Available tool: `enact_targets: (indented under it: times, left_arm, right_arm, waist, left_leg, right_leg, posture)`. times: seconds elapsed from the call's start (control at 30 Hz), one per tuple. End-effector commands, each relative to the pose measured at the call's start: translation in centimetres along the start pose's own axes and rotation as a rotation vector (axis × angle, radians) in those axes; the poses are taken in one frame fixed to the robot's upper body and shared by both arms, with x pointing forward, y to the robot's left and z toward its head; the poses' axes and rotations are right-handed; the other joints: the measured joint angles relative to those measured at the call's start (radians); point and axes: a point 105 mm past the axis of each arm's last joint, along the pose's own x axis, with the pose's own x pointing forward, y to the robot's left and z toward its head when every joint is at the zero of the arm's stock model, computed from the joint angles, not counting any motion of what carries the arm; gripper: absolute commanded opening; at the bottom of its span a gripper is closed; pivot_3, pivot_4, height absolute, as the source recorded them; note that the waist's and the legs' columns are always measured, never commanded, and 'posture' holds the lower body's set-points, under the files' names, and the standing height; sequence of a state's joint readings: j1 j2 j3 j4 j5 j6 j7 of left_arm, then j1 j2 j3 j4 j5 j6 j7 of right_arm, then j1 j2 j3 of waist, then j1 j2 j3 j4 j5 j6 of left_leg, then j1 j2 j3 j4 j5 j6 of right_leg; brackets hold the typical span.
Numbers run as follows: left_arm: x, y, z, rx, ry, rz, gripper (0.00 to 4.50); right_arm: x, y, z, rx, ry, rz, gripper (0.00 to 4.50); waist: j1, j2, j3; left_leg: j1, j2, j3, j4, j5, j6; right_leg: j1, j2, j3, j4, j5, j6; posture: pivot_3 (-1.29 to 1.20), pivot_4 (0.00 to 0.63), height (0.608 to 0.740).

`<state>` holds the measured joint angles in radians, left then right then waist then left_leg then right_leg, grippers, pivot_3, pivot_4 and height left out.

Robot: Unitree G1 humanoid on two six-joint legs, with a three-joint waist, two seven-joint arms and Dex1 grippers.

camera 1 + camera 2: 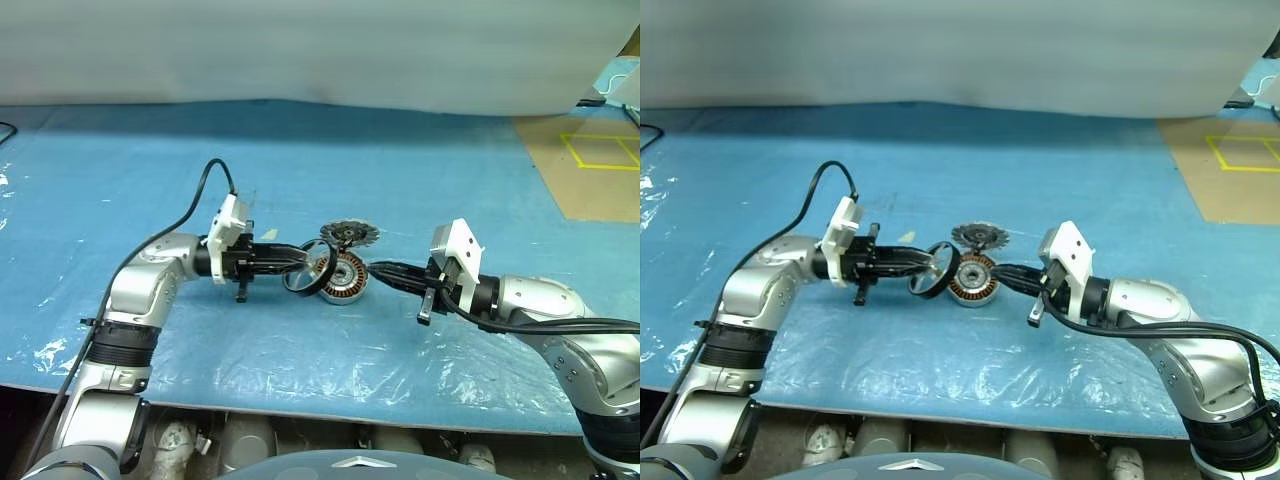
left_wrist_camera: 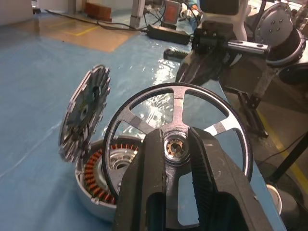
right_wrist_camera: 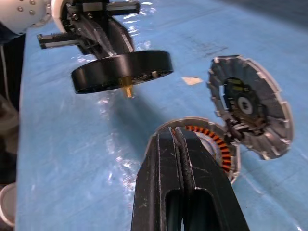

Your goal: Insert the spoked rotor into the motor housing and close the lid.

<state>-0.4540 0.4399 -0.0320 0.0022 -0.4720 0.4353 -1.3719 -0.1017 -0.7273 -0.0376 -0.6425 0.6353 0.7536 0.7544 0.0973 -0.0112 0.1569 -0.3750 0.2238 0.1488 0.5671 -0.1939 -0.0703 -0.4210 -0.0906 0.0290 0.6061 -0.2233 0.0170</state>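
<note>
My left claw [image 1: 300, 268] grips the rotor [image 1: 309, 270] beside the open housing [image 1: 345, 282], lid [image 1: 349, 234] up; the shut, empty right claw [image 1: 378, 272] hovers clear of it. Next, I must seat the rotor.

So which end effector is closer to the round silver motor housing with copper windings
Right. The right end effector, shut, has its fingertips in the air short of the housing; the left end effector holds the dark-rimmed spoked rotor just beside it.

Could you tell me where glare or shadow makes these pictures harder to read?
In the left wrist view, light glints off the blue plastic sheet beyond the spoked rotor and off its shiny hub. In the right wrist view, the rotor casts a dark shadow on the sheet beside the motor housing. In the left eye view, crinkles in the sheet near its front edge shine white.
</note>
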Motion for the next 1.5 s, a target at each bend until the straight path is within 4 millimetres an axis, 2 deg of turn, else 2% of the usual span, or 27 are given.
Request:
enact_targets:
  times: [0.03,0.17,0.3,0.47,0.7,0.97,1.17,1.37,1.5]
  left_arm:
    - [1.7,-0.8,0.7,0.044,-0.047,-0.025,0.36]
    - [3.0,-0.9,-0.3,0.049,-0.039,-0.016,0.36]
    - [3.7,0.7,-0.7,0.072,-0.034,0.056,0.36]
    - [2.9,3.1,-0.5,0.119,-0.012,0.167,0.36]
    - [2.8,2.5,-1.9,0.126,0.066,0.145,0.36]
    - [2.4,3.6,-3.4,0.138,0.15,0.178,0.36]
    - [2.9,3.7,-3.6,0.124,0.157,0.166,0.36]
    - [3.2,3.5,-2.2,0.084,0.079,0.135,0.36]
    - [3.0,3.5,-2.0,0.09,0.078,0.116,0.36]
  right_arm:
    - [-0.6,0.6,0.7,-0.05,0.014,0.012,0.0]
    - [-0.7,0.3,0.6,-0.06,0.026,-0.014,0.0]
    - [-0.6,0.0,0.6,-0.066,0.032,-0.032,0.0]
    - [-0.7,-0.5,0.4,-0.074,0.038,-0.06,0.0]
    - [-0.4,-0.7,0.4,-0.077,0.028,-0.086,0.0]
    - [-0.6,-0.8,0.2,-0.082,0.04,-0.101,0.0]
    - [-0.5,-0.8,-0.1,-0.081,0.044,-0.106,0.0]
    - [-0.5,-0.9,-0.3,-0.08,0.044,-0.112,0.0]
    - [-0.5,-1.0,-0.4,-0.085,0.043,-0.12,0.0]
  waist:
    - [-0.001,0.0,0.0]
    - [-0.005,0.001,0.0]
    - [-0.002,0.001,0.0]
    - [-0.002,0.001,0.0]
    - [-0.001,0.001,0.0]
    - [-0.001,0.001,0.0]
    - [-0.001,0.001,0.0]
    - [-0.001,0.001,0.0]
    - [-0.001,0.001,0.0]
  left_leg:
    - [0.0,0.0,0.0,0.001,0.0,0.0]
    - [0.001,0.0,0.001,0.001,0.0,0.0]
    - [0.0,0.0,0.001,0.002,0.0,0.0]
    - [0.0,0.0,0.001,0.003,0.0,0.0]
    - [0.0,0.0,0.0,0.002,0.0,0.0]
    - [0.0,0.0,0.0,0.003,0.0,0.0]
    - [0.0,0.0,0.0,0.004,0.0,0.0]
    - [0.0,0.0,0.0,0.004,0.0,0.0]
    - [0.0,0.0,0.0,0.004,0.0,0.0]
  right_leg:
    - [0.0,0.0,0.0,0.0,0.0,0.0]
    - [0.0,0.001,0.001,0.0,0.0,0.0]
    - [0.0,0.0,0.001,0.0,0.0,0.0]
    - [0.0,0.0,0.001,0.0,0.001,0.001]
    - [0.0,0.0,0.001,0.0,0.002,0.004]
    - [0.0,0.0,0.001,0.001,0.002,0.004]
    - [0.0,0.0,0.001,0.001,0.002,0.004]
    - [0.0,0.0,0.001,0.001,0.002,0.004]
    - [0.0,0.0,0.001,0.001,0.002,0.003]
  posture:
    - [0.0,0.15,0.74]
    - [0.0,0.15,0.74]
    - [0.0,0.15,0.74]
    - [0.0,0.15,0.74]
    - [0.0,0.15,0.74]
    - [0.0,0.15,0.74]
    - [0.0,0.15,0.74]
    - [0.0,0.15,0.74]
    - [0.0,0.15,0.74]
